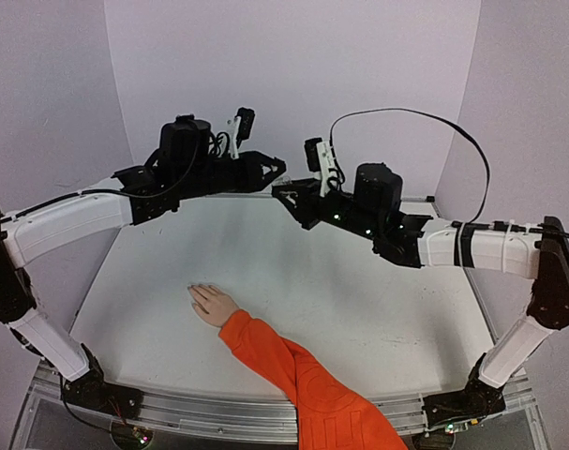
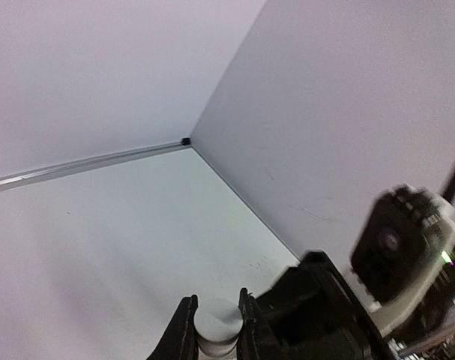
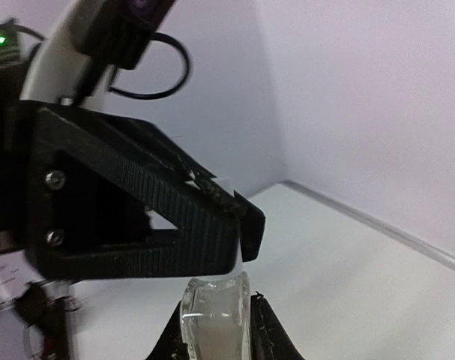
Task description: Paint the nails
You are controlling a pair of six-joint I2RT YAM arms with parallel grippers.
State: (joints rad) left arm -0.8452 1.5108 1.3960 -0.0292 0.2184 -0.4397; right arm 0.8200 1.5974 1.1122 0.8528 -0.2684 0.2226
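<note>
A small pale hand lies flat on the white table, ending a bright orange sleeve. Its nails are at the fingertips, pointing far left and too small to make out. Both grippers meet in the air over the back of the table. My left gripper is shut on a white round cap. My right gripper is shut on a small clear bottle. The bottle's top goes in between the left gripper's fingers. Whether cap and bottle are joined is hidden.
The white table has pale walls at the back and sides, with a metal rail along the wall foot. The orange sleeve crosses the near edge right of centre. The right arm's cable loops above it.
</note>
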